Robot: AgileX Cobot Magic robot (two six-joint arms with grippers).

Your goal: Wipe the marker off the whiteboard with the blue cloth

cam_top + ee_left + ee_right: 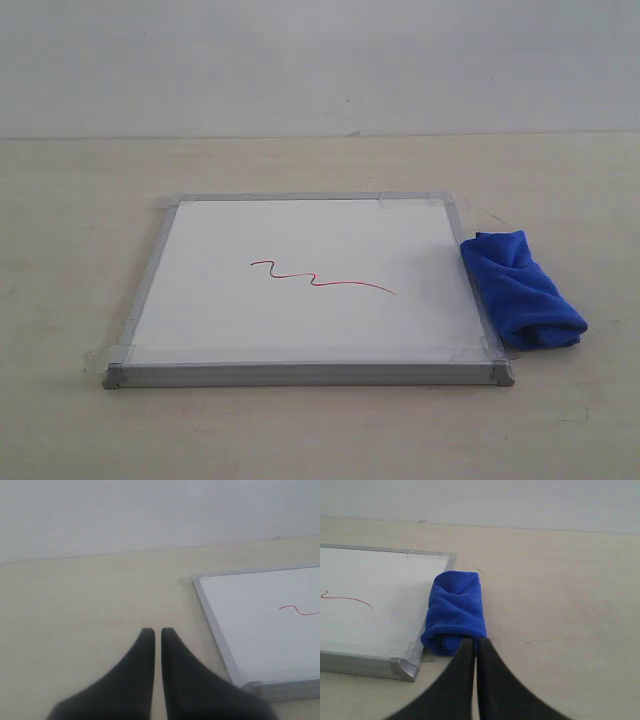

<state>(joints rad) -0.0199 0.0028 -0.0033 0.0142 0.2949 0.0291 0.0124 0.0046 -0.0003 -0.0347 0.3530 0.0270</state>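
The whiteboard (310, 290) lies flat on the table, grey-framed, with tape at its corners. A thin red wavy marker line (320, 278) runs across its middle. The blue cloth (520, 290) lies bunched in a roll on the table against the board's right edge. Neither gripper shows in the exterior view. In the right wrist view my right gripper (476, 644) is shut and empty, its tips just short of the near end of the blue cloth (455, 611). My left gripper (157, 632) is shut and empty over bare table, beside the board's left frame (215, 630).
The light wooden table (80, 250) stretches round the board on all sides. A pale wall (320, 60) stands behind the far table edge.
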